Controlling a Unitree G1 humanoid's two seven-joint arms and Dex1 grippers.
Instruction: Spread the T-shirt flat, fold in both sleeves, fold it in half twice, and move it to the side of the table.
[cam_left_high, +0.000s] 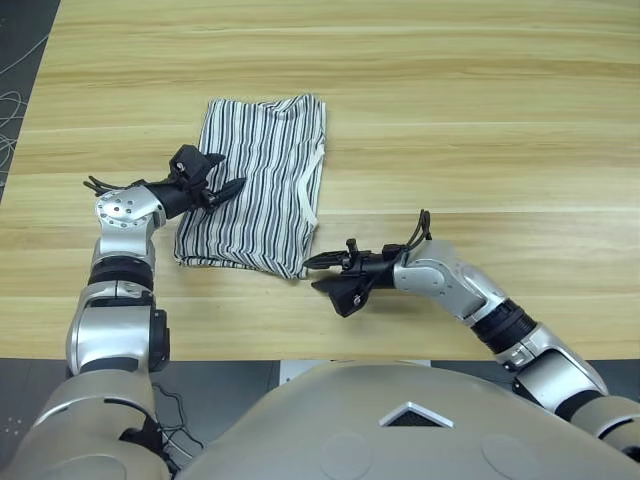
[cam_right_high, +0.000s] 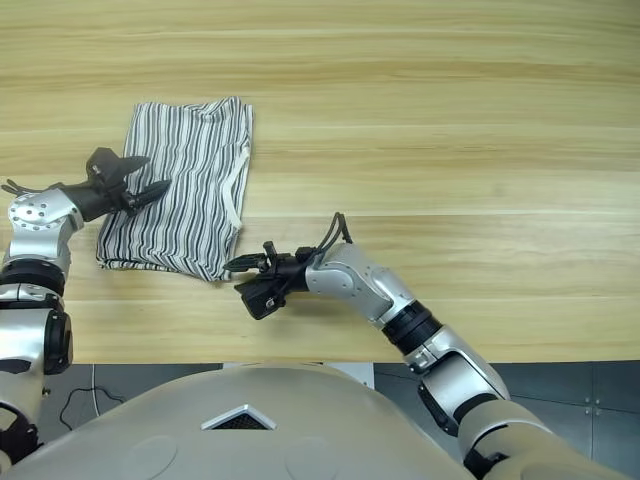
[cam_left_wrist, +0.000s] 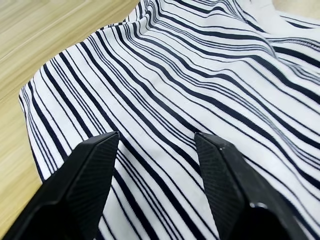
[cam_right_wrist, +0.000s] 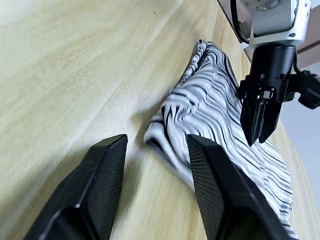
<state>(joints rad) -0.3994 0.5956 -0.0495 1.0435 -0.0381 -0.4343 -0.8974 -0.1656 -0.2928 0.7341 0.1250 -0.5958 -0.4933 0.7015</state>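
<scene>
On the left of the table (cam_left_high: 480, 120) lay the striped T-shirt (cam_left_high: 262, 180), sleeves apparently folded in. The left gripper (cam_left_high: 235, 187) hung open and empty over its left edge, the right gripper (cam_left_high: 312, 273) likewise beside its near right corner. Halving looked next, needing grips on the near hem.

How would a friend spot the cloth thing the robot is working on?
Look at the wooden table. Toward the robot's left on it lies the T-shirt, folded into a long rectangle. It is the only cloth there, white with dark stripes.
</scene>
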